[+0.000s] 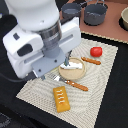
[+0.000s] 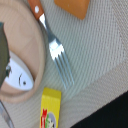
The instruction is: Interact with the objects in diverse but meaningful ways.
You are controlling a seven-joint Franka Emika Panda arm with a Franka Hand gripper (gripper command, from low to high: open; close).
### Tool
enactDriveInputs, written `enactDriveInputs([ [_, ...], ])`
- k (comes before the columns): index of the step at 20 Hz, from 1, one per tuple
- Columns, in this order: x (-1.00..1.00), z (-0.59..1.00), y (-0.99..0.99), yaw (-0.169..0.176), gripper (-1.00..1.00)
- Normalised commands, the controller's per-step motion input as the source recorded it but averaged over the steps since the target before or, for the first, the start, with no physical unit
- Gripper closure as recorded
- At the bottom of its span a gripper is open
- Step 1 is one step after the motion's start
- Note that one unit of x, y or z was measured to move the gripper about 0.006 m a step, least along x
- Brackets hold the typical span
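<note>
The white fish (image 2: pixel 20 76) lies in the wooden bowl (image 1: pixel 71 75), in the middle of the mat (image 1: pixel 102 82), with the tomato (image 1: pixel 96 51) at about two o'clock and the bread (image 1: pixel 61 98) at seven. It looks small, light, hard and smooth, so it may slip; hold it across its middle. The gripper (image 1: pixel 65 64) hangs to the left of the bowl, but I cannot tell if it is open or holding anything.

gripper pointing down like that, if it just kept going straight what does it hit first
Most likely the mat beside the wooden bowl. The gripper hangs to the left of that bowl in the exterior view, though depth is unclear, so the bowl's rim is possible.
</note>
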Motion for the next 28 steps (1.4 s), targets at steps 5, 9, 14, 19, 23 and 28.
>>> enactDriveInputs([
  [5,0.10,-0.45,-0.01,-0.043,-1.00],
  [9,0.14,-0.43,0.00,-0.035,-1.00],
  [14,0.40,-0.21,-0.05,-0.051,-1.00],
  [19,0.67,0.01,-0.16,-0.075,-1.00],
  [23,0.77,0.07,-0.07,-0.082,-1.00],
  [28,0.80,0.10,-0.01,-0.069,-1.00],
])
